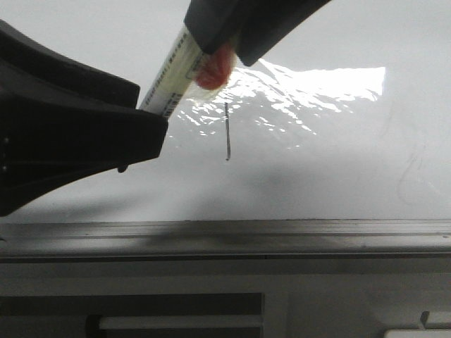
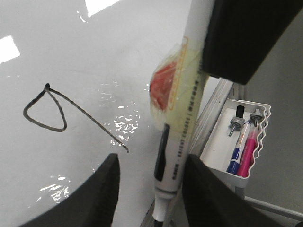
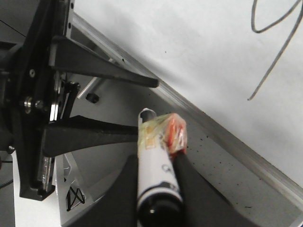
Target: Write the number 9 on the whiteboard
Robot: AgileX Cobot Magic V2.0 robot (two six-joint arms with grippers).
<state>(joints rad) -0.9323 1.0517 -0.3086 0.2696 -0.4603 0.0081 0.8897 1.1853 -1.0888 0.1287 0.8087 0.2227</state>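
Note:
The number 9 [image 2: 47,86] is drawn in thin black on the glossy whiteboard [image 2: 94,47]. Only its tail [image 1: 227,134] shows in the front view, and part of it shows in the right wrist view [image 3: 272,69]. My right gripper [image 3: 156,163] is shut on a white marker [image 3: 156,179] with red-and-yellow tape, held above the board's lower edge [image 1: 232,28]. My left gripper [image 2: 151,165] is open. The marker [image 2: 182,118] passes between its fingers, against one finger and apart from the other. The marker's tip points off the board's edge.
A grey metal rail [image 1: 282,236] edges the whiteboard along the near side. A white tray [image 2: 222,151] beyond the rail, off the board, holds a blue marker [image 2: 236,153] and a pink marker [image 2: 248,158]. A faint grey smudge [image 1: 409,179] lies at the board's right.

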